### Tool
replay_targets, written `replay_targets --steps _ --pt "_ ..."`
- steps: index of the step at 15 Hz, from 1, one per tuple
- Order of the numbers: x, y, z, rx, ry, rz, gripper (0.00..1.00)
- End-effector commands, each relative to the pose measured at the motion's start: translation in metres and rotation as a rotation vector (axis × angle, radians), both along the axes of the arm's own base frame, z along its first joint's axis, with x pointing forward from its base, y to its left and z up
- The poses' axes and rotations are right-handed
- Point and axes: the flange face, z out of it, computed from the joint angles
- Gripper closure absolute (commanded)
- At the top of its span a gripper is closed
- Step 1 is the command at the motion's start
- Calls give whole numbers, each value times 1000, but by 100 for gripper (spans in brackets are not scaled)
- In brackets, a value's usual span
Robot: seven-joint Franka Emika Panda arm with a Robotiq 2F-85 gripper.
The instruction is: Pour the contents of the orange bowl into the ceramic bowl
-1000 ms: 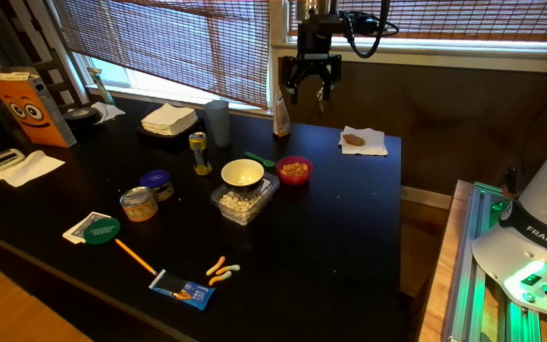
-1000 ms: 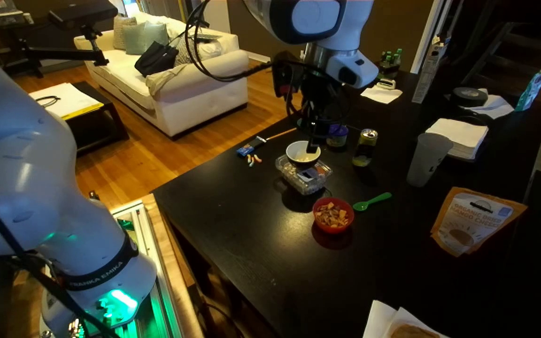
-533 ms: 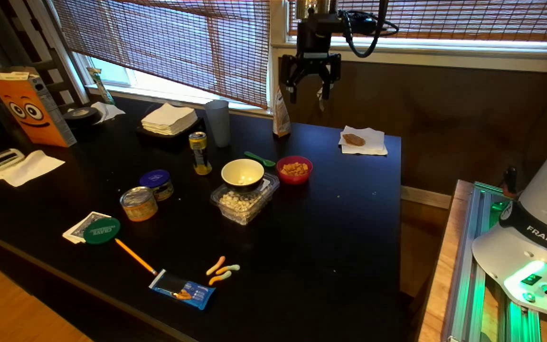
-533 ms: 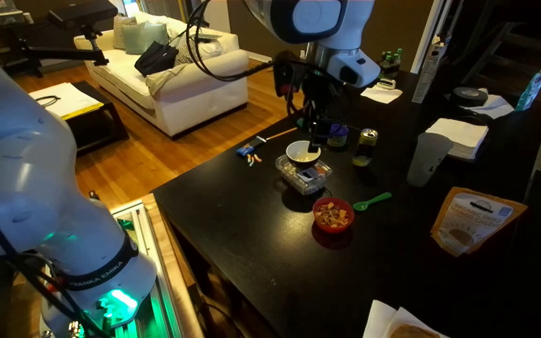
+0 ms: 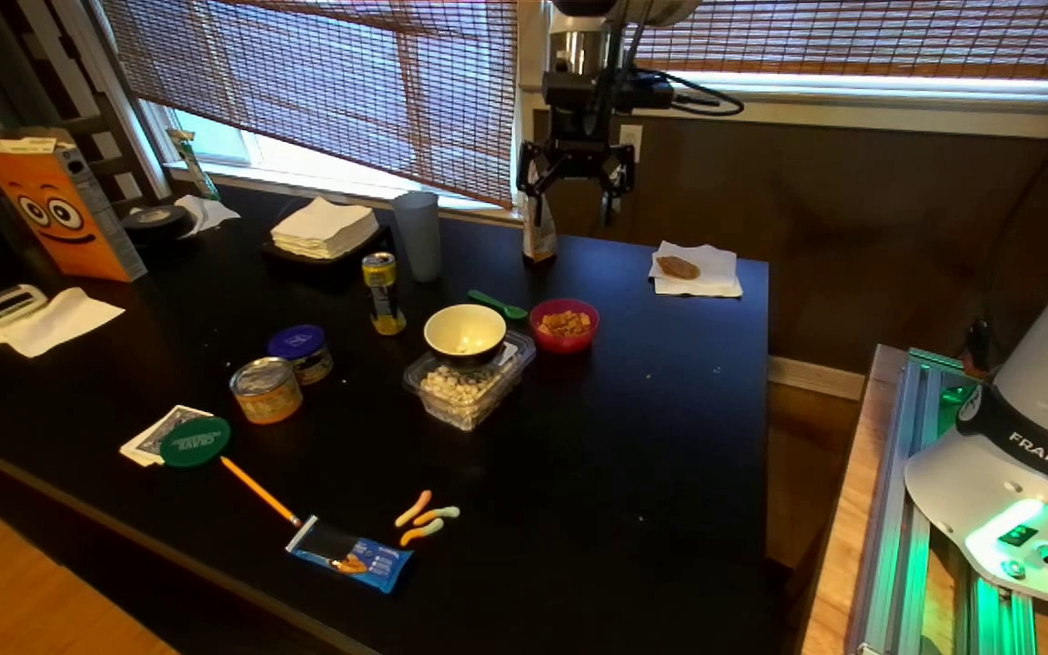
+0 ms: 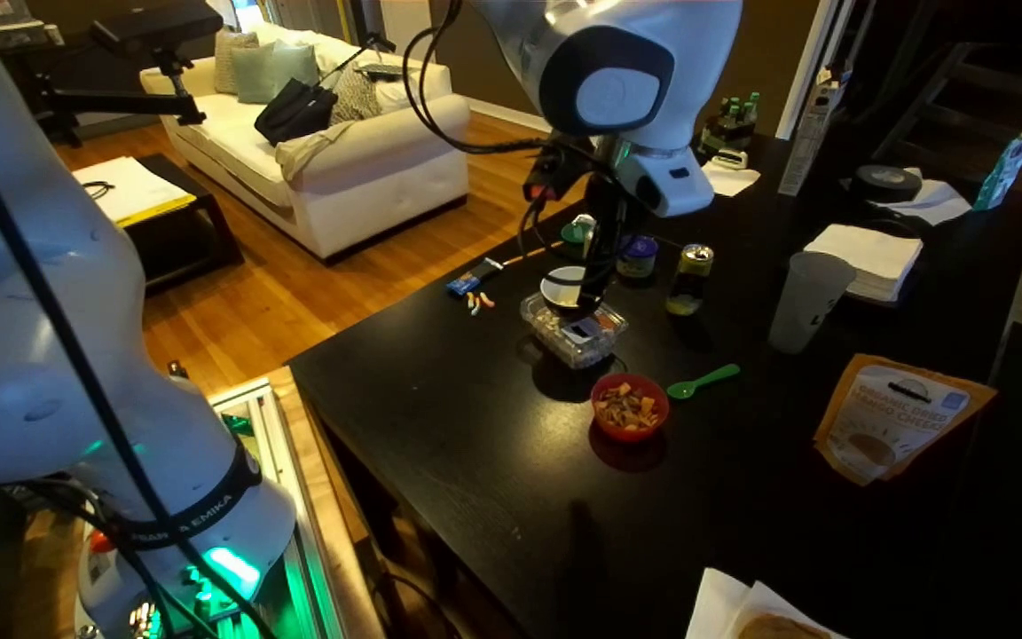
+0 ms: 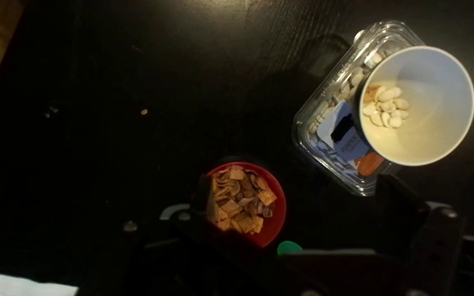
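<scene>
With pincer (image 5: 572, 215) spread wide and nothing gripped, hangs high above the black table (image 5: 670, 473), roughly over the red bowl (image 5: 565, 346), upright near a clear plastic box (image 7: 341, 127). Seen from the wrist, looks off-centre, with one finger (image 7: 200, 199) across the bowl's edge; going straight down, could plant that finger in the snack mix (image 7: 243, 197) or knock the bowl over. Might also shove the green spoon (image 6: 703, 382), just beside. After a lopsided pinch, could let go halfway and spill. Worse at the pour: must clear the cream bowl (image 7: 430, 131), seemingly perched on that box, easily bumped off along with the pale nuts (image 7: 387, 109) inside. By tipping too fast, would likely scatter pieces over the box.

Around the bowls, dark grained wood with a stray crumb (image 7: 144, 112). Farther along the table, a yellow can (image 5: 383, 300), a grey cup (image 5: 418, 235) and, at the far end, an orange cereal box (image 5: 60, 209). Beyond, a slatted blind (image 5: 333, 82) over a bright window (image 5: 306, 168); across a wooden floor (image 6: 378, 284), a pale sofa (image 6: 396, 182)
</scene>
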Motion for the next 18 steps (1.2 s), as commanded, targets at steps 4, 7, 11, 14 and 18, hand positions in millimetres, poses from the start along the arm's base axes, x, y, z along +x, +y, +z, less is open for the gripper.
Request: replay_targets --steps 4,7,11,14,18 --pt "33 -7 -42 52 25 -261 0" --pt "43 -12 -63 5 11 -315 0" --pt "55 -15 -93 -39 -10 -350 0" --pt "68 -16 -110 -73 -31 -354 0" --pt "81 -18 -131 -134 -19 -347 0"
